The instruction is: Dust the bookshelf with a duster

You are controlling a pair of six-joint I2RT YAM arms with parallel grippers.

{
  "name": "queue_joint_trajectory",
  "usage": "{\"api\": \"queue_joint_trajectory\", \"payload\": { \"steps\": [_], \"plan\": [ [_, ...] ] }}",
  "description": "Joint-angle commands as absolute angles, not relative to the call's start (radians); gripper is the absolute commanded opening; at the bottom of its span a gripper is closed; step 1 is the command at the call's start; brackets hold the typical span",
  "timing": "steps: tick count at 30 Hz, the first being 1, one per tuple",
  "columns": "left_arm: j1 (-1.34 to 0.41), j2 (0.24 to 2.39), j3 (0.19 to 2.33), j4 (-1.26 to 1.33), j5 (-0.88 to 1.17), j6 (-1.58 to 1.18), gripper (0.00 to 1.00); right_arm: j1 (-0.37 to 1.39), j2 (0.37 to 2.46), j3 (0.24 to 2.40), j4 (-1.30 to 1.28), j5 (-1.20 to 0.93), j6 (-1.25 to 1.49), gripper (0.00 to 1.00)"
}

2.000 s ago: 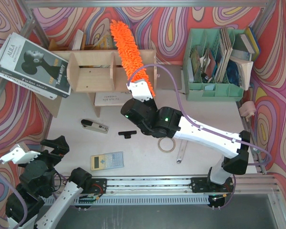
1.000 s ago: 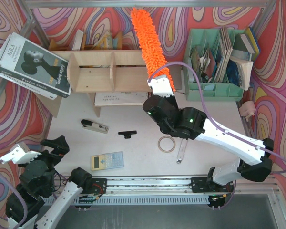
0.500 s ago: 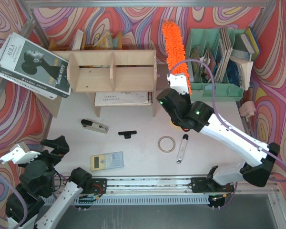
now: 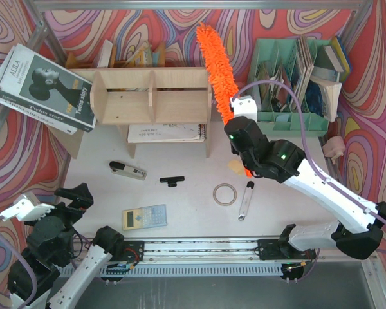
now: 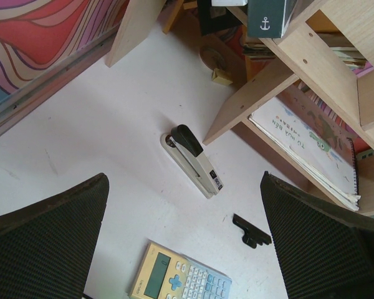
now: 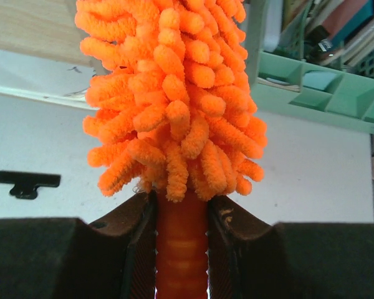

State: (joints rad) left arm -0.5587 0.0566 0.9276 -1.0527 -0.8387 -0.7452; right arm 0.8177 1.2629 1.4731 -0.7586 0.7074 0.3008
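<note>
Overhead view, 12 o'clock taken as the far wall.

- Right pincer [image 4: 235, 132]: clamped narrow on the thin orange stem of the long bright-orange fluffy microfibre duster [image 4: 217, 71]. In the wrist view both dark fingers [image 6: 221, 218] pressed the stem just below the fluff.
- Duster: fluffy head pointed toward 11 o'clock from the pincer, and a short stub of handle stuck out at 5 o'clock below it. The head ran along the 3 o'clock end of the wide, low, light plywood bookshelf [image 4: 151, 96], with its tip past the shelf's far edge. From above the fluff overlapped the shelf's right end panel; I could not tell whether it touched.
- Bookshelf: stood at 11 o'clock on the pale worktop [image 4: 193, 212], with a spiral-bound notebook [image 4: 164, 133] lying beneath it.
- Mint-green plastic file organizer [image 4: 289, 122]: at 3 o'clock of the duster, just beside it.
- Left pincer [image 5: 184, 212]: parked at 7 o'clock near the worktop's near edge, jaws spread wide, nothing between them.
- Loose items on the worktop, all well apart from the duster head: grey-and-black stapler [image 4: 127, 170], small black clip [image 4: 172, 181], yellow-and-blue calculator [image 4: 144, 217], ring of tape [image 4: 224, 194], slim marker [image 4: 245, 199].
- Large black-and-white covered book [image 4: 42, 90]: leaned at 10 o'clock, left of the shelf.
</note>
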Motion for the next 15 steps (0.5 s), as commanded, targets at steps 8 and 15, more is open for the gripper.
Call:
{"api": "queue_joint_trajectory", "payload": {
  "steps": [8, 15],
  "plan": [
    [-0.565, 0.077, 0.927, -1.074, -0.862, -0.752, 0.98, 0.817, 1.283, 1.401, -0.664, 0.709, 0.291, 0.00],
    [-0.565, 0.075, 0.927, -1.075, -0.864, -0.754, 0.98, 0.800, 1.316, 1.378, -0.732, 0.780, 0.434, 0.00]
  ]
}}
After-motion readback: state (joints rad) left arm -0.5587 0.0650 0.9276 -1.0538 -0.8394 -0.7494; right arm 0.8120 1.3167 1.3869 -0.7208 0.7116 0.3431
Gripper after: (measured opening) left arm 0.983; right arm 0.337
